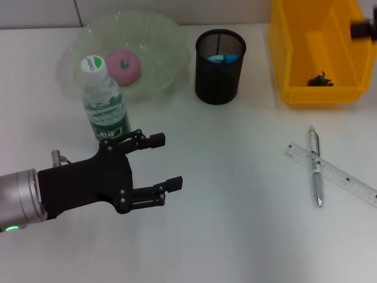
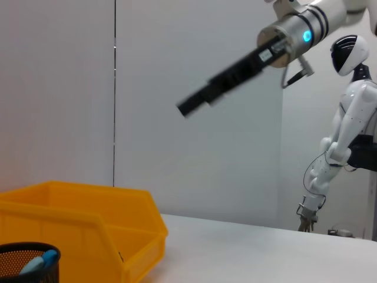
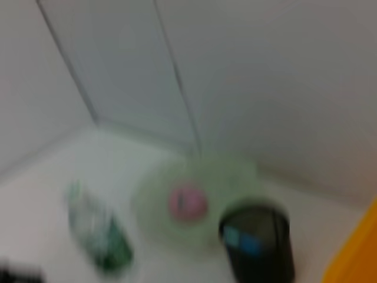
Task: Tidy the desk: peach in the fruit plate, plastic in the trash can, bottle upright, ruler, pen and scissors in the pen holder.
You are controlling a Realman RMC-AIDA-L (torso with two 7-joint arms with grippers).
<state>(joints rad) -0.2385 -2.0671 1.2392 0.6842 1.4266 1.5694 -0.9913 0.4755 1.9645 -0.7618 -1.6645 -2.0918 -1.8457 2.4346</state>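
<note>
Hidden, cropped and unresolved items

In the head view we see the right gripper (image 1: pixel 364 29) only as a dark smear cut by the picture's edge, so its fingers cannot be read. The clear plastic ruler (image 1: pixel 333 174) runs off the same edge and passes over the silver pen (image 1: pixel 316 167). The small dark green item (image 1: pixel 320 79) in the yellow plastic bin (image 1: pixel 288 53) is too small to identify. The black mesh pen holder (image 2: pixel 28 270) is cropped in the left wrist view.
</note>
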